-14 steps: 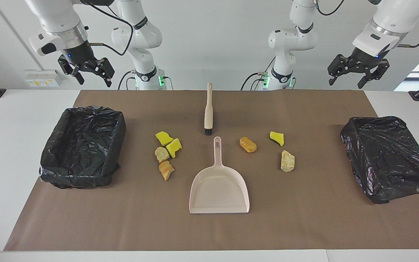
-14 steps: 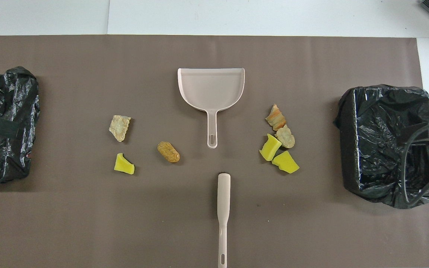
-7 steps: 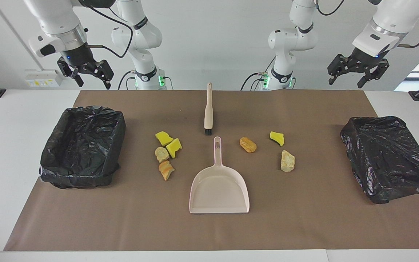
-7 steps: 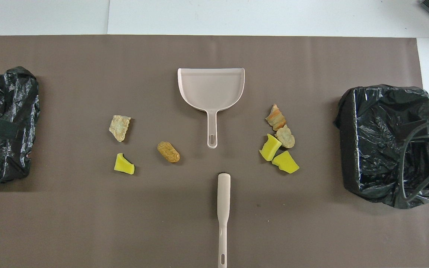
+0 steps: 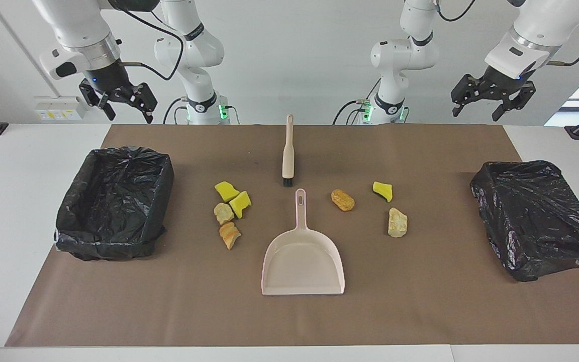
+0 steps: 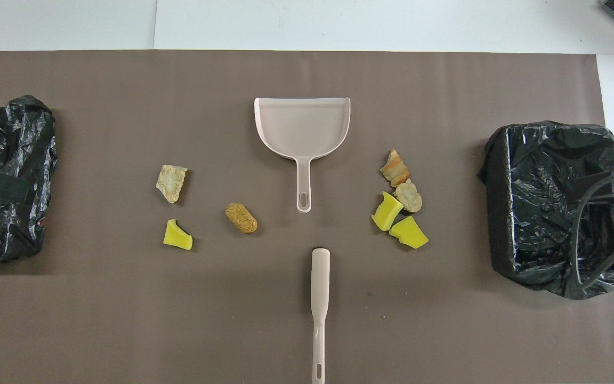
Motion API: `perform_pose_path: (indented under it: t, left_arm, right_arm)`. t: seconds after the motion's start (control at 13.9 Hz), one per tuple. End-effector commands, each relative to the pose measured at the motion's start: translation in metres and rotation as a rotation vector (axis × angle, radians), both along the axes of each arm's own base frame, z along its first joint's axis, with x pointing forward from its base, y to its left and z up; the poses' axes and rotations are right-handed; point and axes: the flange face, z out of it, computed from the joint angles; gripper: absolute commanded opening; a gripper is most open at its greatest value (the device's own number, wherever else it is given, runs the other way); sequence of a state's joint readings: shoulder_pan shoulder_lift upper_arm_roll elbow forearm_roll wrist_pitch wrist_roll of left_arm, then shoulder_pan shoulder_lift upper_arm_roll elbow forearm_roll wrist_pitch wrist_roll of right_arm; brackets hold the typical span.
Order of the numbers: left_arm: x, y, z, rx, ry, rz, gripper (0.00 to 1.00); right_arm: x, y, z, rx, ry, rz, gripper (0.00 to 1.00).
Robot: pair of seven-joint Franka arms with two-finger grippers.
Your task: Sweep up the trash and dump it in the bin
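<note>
mat point(image 5: 420, 311) and both bins are the big items: 1 black-lined bin point(image 5: 114, 201) sits just below the right gripper point(image 5: 118, 103), the other bin point(image 5: 538, 216) below the left gripper point(image 5: 493, 103). both grippers hang up high near the arm bases, fingers spread wide, holding nothing. dustpan point(image 5: 303, 261) lies flat mid-mat, well away from either gripper, handle pointing at the brush point(image 5: 287, 151). trash is all on the mat: 4 chunks point(image 5: 230, 211) clustered toward the right gripper's end, 3 chunks point(image 5: 370, 206) spread toward the left gripper's end. risks: brush handle is thin, so an off-centre pinch could twist it; a hard sweep could scatter the loose chunks past the pan lip; a tilted pan could spill short of the bin.
</note>
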State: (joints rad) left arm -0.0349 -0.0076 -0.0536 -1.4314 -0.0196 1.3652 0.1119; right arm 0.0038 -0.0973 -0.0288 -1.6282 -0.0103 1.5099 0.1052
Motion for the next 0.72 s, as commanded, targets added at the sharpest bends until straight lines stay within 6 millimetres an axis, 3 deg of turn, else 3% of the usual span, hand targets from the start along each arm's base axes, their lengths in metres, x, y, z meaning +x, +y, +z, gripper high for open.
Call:
perform_pose_path:
  t: [0.0,0.29,0.65]
  left_arm:
    - [-0.006,-0.008,0.004,0.01,0.003,-0.01,1.0]
    - [-0.008,-0.011,0.004,0.011,0.007,0.003,1.0]
    - [-0.015,-0.037,0.004,0.009,0.001,-0.006,1.0]
  right_arm:
    - [-0.006,-0.005,0.0,0.004,-0.015,0.02,1.0]
    - [-0.007,-0.005,0.0,0.004,-0.012,0.02,1.0]
    - [-0.007,-0.006,-0.002,0.004,-0.007,0.019,1.0]
